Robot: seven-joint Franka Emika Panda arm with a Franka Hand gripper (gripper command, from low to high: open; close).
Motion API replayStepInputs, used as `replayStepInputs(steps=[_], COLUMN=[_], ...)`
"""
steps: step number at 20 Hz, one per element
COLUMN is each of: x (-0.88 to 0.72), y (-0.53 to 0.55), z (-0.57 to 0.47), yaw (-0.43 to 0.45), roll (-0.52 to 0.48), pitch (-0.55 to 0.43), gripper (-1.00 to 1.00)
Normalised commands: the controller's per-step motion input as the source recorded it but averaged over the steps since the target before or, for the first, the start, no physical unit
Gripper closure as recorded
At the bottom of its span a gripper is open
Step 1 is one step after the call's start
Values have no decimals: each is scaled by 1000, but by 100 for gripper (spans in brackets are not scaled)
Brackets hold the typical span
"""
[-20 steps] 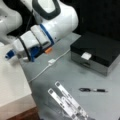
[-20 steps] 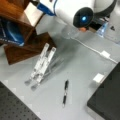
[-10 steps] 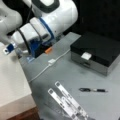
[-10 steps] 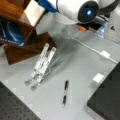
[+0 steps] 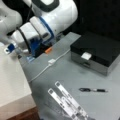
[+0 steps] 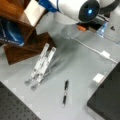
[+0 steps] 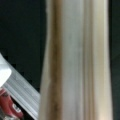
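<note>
Reaching toward the upper left of a front view, the white arm (image 5: 47, 22) carries its claw out past the tabletop's edge; I cannot tell how the claw itself stands. Using the black box (image 5: 98, 51) as landmark: a black pen (image 5: 93, 90) lies on the grey tabletop (image 5: 62, 72) just below it, a white stand (image 5: 67, 101) sits further to the lower left, and a white cable (image 5: 51, 62) runs off to its left. The wrist view is filled by a pale, brown-edged upright surface (image 7: 75, 60).

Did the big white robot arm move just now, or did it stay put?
Yes. In a front view the robot arm has moved up slightly, unlike the black box, which stayed put.
</note>
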Motion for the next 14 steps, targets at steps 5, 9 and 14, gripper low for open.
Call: replayStepInputs(steps=[5, 9, 14], x=[-194, -204, -177], y=[-42, -88, -61], z=[-88, -99, -104], yaw=[89, 91, 98], roll=[141, 144, 133], pitch=[-73, -75, -76], gripper=[100, 100, 100])
